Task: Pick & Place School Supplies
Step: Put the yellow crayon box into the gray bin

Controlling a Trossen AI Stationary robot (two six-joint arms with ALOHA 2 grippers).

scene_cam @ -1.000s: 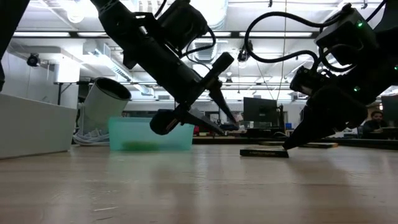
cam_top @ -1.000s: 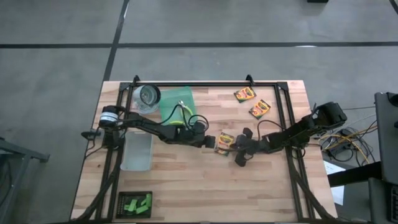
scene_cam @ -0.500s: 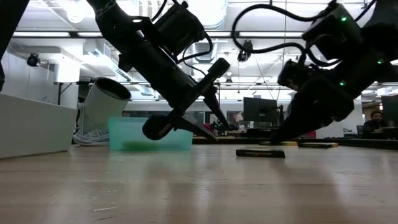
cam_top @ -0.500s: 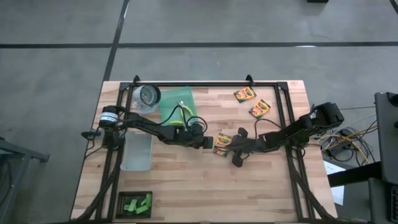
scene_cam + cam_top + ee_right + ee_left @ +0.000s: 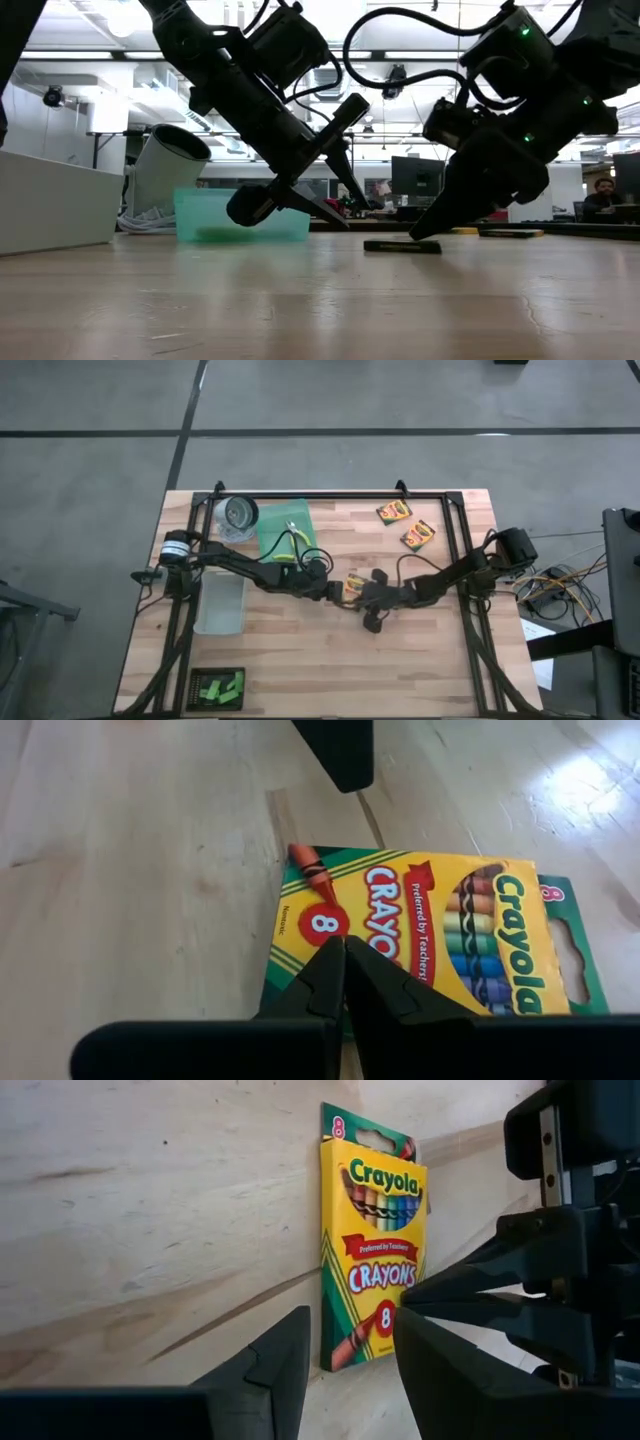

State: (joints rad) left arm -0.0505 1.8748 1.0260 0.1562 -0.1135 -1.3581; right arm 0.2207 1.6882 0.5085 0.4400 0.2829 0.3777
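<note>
A yellow crayon box (image 5: 352, 586) lies flat on the wooden table near its middle, between my two grippers. My right gripper (image 5: 364, 593) is shut, and its tips rest on the box (image 5: 430, 950). My left gripper (image 5: 335, 586) stands open just left of the box. In the left wrist view its two fingers (image 5: 285, 1355) stand on either side of the box's near end (image 5: 350, 1350), and I see no touch. In the low view the box (image 5: 400, 246) lies under the right gripper's tip (image 5: 425, 232). My right gripper presses its shut fingertips (image 5: 343, 965) on the box's printed top face, at the end with the figure 8 (image 5: 330, 920). The fingers slant down from the table's right side. The box lies flat on the table.
Two more crayon boxes (image 5: 393, 511) (image 5: 417, 534) lie at the far right. A teal tray (image 5: 283, 538) with yellow-green pliers (image 5: 293, 532) and a tipped cup (image 5: 238, 515) stand at the far left. A clear bin (image 5: 220, 603) and a tray of green blocks (image 5: 218, 686) are nearer.
My right gripper has moved toward the table's left edge, staying shut. The crayon box has slid flat along the table with it, toward my left gripper.
</note>
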